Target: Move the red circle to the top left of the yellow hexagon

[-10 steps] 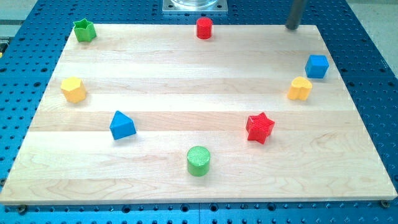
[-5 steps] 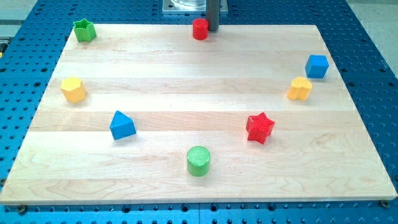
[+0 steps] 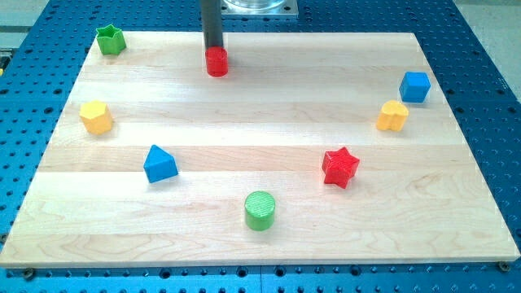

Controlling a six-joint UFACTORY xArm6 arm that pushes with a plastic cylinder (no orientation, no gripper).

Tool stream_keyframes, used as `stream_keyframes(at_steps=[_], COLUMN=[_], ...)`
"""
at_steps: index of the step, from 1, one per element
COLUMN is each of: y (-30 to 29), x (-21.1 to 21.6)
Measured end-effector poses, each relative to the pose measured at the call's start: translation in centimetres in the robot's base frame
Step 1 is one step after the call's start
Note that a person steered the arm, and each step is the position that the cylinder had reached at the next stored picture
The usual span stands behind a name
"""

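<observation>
Wooden bench (image 3: 260, 106) on blue pegboard | my tip (image 3: 213, 49), no hand fitted, touches red circle (image 3: 216, 63) from the side | push down-left toward yellow hexagon (image 3: 96, 117), stopping near green star (image 3: 109, 39).

Single camera view only; no second view to compare. It looks down at a steep angle from the near long edge of the counter (image 3: 260, 252), facing the far edge at the frame's top. The whole wooden surface fits in frame at moderate range, narrowing toward the top. Blue perforated base plate (image 3: 488, 98) shows along both sides and the bottom.
</observation>
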State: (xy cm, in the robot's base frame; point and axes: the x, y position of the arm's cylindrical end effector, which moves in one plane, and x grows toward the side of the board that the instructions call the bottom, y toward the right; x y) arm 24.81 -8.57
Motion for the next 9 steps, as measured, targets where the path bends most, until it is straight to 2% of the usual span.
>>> stream_keyframes(at_steps=[1, 2, 3, 4, 6, 9], y=[7.9, 5.6, -1.8, -2.1, 9.8, 4.3], x=[0.0, 1.4, 3.8, 4.0, 4.2, 5.7])
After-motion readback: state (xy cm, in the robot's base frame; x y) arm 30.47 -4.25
